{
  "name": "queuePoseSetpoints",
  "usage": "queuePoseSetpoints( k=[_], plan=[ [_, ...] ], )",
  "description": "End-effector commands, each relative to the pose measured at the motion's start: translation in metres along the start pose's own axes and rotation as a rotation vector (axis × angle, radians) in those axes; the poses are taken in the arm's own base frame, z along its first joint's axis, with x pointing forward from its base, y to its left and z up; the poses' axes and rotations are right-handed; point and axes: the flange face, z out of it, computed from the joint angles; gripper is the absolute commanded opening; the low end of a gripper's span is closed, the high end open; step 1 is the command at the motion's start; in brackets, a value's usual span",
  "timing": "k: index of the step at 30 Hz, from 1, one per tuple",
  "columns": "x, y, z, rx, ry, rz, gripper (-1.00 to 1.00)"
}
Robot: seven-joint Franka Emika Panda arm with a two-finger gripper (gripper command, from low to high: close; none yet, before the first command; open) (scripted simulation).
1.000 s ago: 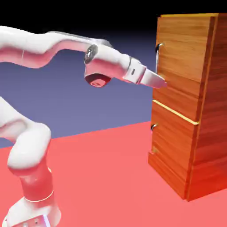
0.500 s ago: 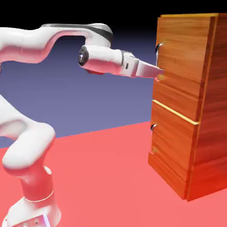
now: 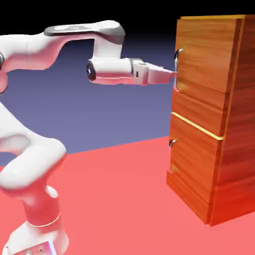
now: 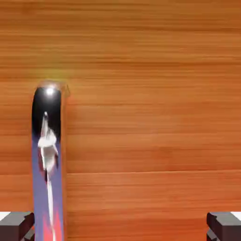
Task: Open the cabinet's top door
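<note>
The cabinet [image 3: 214, 114] of orange-brown wood stands at the exterior view's right. Its top door [image 3: 199, 64] carries a vertical silver bar handle [image 3: 176, 62] at its near edge. My gripper [image 3: 171, 74] points level at that handle, with its tips right at the bar's lower part. In the hand view the top door [image 4: 150, 117] fills the frame. The handle [image 4: 47, 164] runs down the left side, just inside the left fingertip [image 4: 16, 225]. The gripper [image 4: 120, 228] is open, with the jaws wide apart and the bar between them, close to the left one.
Below the top door sits the lower door [image 3: 191, 159] with a small stubby handle [image 3: 172, 143]. The cabinet rests on the red table [image 3: 114, 199]. My arm arches in from the lower left.
The hand has risen and levelled out, its tips easing slightly back at the top door's handle. The jaws stayed wide open.
</note>
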Motion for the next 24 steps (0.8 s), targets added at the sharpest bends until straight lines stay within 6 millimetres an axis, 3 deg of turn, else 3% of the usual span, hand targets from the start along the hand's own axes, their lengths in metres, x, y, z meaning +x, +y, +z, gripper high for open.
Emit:
queuePoseSetpoints(
  k=[1,6,8,13,14,15,24],
  plan=[
    [-0.005,-0.003,0.001,0.005,0.006,-0.001,0.0],
    [-0.031,-0.016,0.01,0.027,0.032,-0.003,0.0],
    [-0.033,-0.017,0.01,0.028,0.034,-0.003,0.0],
    [-0.031,-0.019,0.06,0.028,0.034,-0.003,0.0],
    [-0.031,-0.019,0.06,0.028,0.034,-0.003,0.0],
    [-0.031,-0.019,0.06,0.028,0.034,-0.003,-1.0],
    [-0.02,-0.006,0.035,0.106,-0.044,-0.005,-1.0]
  ],
)
